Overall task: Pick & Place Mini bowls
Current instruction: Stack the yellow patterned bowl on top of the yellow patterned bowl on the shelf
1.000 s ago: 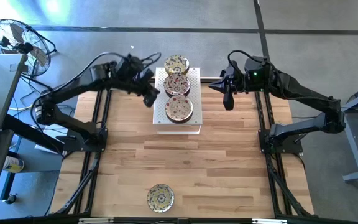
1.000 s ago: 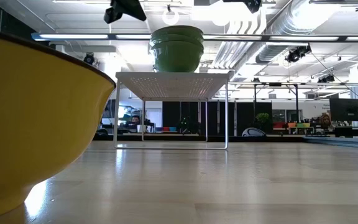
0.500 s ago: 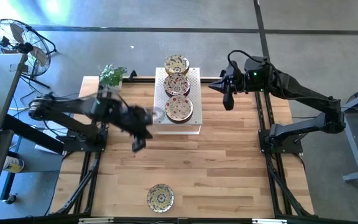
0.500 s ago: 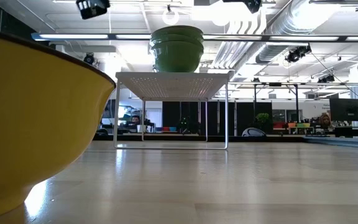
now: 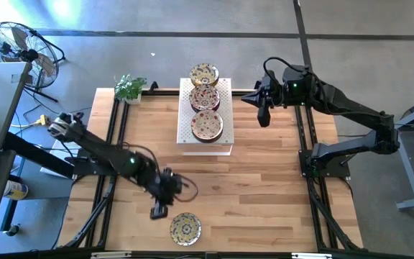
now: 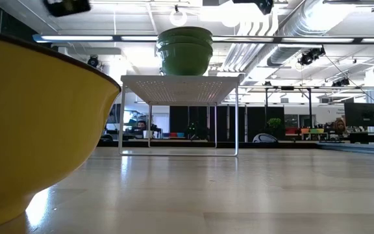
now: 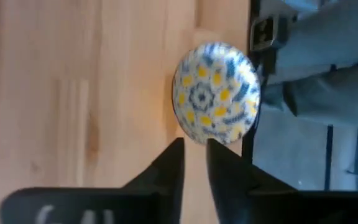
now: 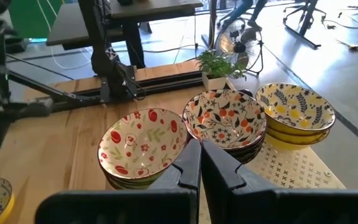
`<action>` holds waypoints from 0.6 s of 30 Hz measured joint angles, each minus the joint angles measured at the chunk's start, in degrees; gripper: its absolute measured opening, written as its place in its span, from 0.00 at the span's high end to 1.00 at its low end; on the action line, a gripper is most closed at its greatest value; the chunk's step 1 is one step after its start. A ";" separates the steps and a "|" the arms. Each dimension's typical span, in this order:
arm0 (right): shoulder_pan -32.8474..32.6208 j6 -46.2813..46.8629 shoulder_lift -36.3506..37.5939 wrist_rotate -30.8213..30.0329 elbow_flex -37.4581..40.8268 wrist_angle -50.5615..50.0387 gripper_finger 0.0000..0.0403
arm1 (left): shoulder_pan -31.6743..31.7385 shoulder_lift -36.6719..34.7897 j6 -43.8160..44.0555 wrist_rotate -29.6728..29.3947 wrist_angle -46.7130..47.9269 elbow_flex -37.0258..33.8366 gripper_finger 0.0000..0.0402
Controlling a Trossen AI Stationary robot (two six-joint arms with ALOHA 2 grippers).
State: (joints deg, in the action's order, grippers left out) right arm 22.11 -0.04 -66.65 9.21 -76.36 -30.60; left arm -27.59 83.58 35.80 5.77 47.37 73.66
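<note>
Three stacks of mini bowls stand in a row on the white perforated rack (image 5: 226,92): a red-flowered stack (image 5: 207,126) (image 8: 143,148), an orange-and-dark one (image 5: 205,98) (image 8: 224,122), and a yellow-and-blue one (image 5: 204,74) (image 8: 295,109). A lone blue-and-yellow bowl (image 5: 185,228) (image 7: 216,102) rests on its base near the table's near edge. My left gripper (image 5: 158,213) (image 7: 195,149) hovers just left of that bowl, its fingers a narrow gap apart, touching nothing. My right gripper (image 5: 263,119) (image 8: 200,149) waits shut, raised to the right of the rack.
A small potted plant (image 5: 129,87) stands at the far-left corner. Bare wood (image 5: 264,187) lies between the rack and the lone bowl. In the low view the lone bowl's yellow wall (image 6: 37,123) fills the left, and the rack (image 6: 180,81) stands on thin legs.
My left arm has swung from the rack's far-left side across the table to the near edge, ending beside the lone blue-and-yellow bowl. The potted plant it covered now shows. The bowls and my right arm have stayed put.
</note>
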 joint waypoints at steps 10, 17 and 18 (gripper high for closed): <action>-0.02 -1.58 0.00 3.63 0.00 -1.03 1.00 | -2.22 8.77 18.98 -0.84 -12.97 0.03 0.64; -0.04 -4.61 -0.02 8.34 0.00 -1.67 1.00 | -4.17 10.02 29.62 -5.49 -10.15 -0.68 0.69; -0.04 -5.08 -0.02 8.40 0.00 -1.83 1.00 | -4.61 10.08 30.90 -4.93 -10.52 -1.21 0.69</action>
State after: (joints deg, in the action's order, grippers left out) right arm 22.06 -5.12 -66.67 17.61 -76.36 -32.43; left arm -32.20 93.66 66.70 0.85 36.85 72.45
